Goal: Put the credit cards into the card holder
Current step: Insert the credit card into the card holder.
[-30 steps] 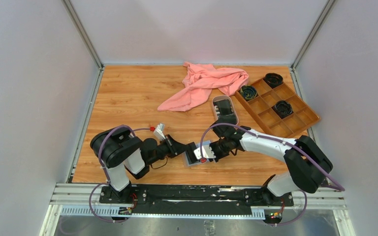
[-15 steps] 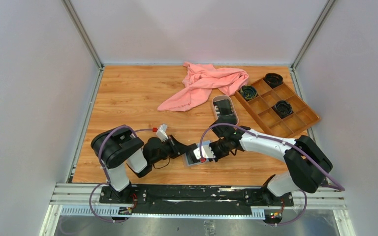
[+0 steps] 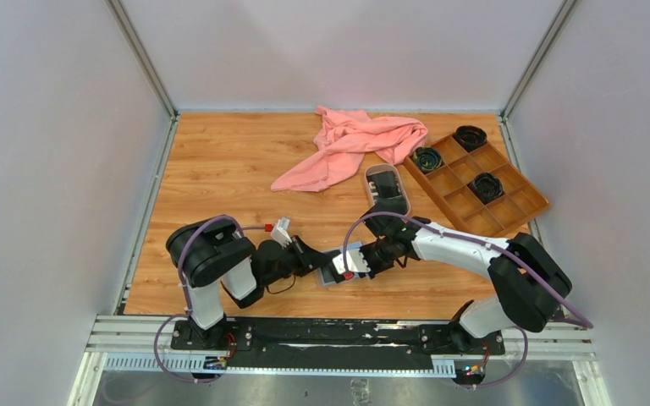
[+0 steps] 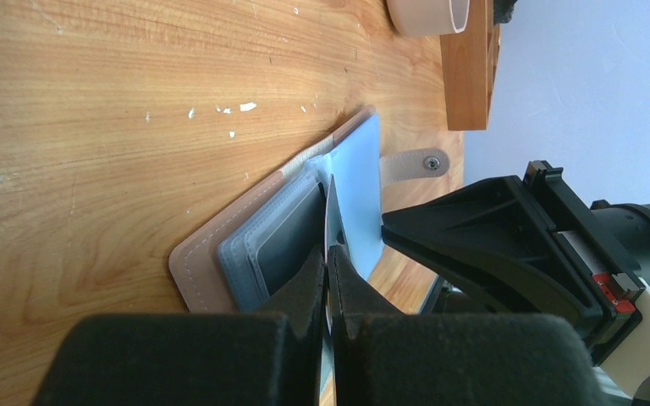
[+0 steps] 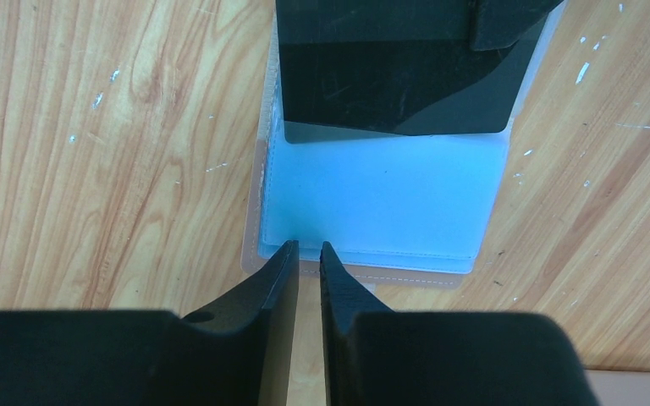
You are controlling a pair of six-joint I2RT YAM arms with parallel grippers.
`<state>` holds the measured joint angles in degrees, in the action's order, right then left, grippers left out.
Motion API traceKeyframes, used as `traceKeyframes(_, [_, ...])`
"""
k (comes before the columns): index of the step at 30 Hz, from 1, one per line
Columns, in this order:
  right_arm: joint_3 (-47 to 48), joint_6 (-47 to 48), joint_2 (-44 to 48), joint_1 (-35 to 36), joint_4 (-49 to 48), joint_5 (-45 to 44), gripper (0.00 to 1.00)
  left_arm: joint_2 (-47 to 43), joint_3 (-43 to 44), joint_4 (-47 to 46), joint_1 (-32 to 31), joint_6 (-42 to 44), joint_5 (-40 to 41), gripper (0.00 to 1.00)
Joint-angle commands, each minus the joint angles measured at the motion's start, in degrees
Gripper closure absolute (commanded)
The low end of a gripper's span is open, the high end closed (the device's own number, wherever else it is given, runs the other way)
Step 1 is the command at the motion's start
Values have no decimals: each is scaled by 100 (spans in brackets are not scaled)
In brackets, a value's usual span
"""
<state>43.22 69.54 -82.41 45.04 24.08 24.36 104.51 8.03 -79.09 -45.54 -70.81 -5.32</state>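
The pinkish-tan card holder (image 4: 207, 258) lies open on the wooden table between my two grippers, its grey-blue sleeves (image 5: 389, 190) facing up. My left gripper (image 4: 328, 260) is shut on a dark credit card (image 4: 332, 211), seen edge-on, with its far end at the sleeves. From the right wrist that card (image 5: 389, 85) covers the holder's far half. My right gripper (image 5: 307, 247) stands open by a narrow gap, its tips at the near edge of the sleeves, nothing between them. More dark credit cards (image 3: 385, 188) lie in an oval tray behind.
A pink cloth (image 3: 347, 144) is bunched at the back centre. The oval pink-rimmed tray (image 3: 402, 196) sits next to a brown compartment tray (image 3: 516, 207) at the back right, which holds three dark round things. Bare wood lies to the left.
My left arm has dipped slightly, bringing the held card lower over the card holder. The right gripper has stayed in place and its jaws have narrowed slightly.
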Motion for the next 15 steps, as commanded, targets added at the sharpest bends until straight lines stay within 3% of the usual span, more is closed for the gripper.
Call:
traceKeyframes(1, [89,-57,22,134,131,-37,82,-43,39,421,-84,36,270,100])
traceKeyframes(10, [87,-63,44,154,132,-28,83,-519,408,1791,-205,90,330,100])
traceKeyframes(15, [88,-71,61,156,128,-28,83,-500,499,1959,-219,68,331,100])
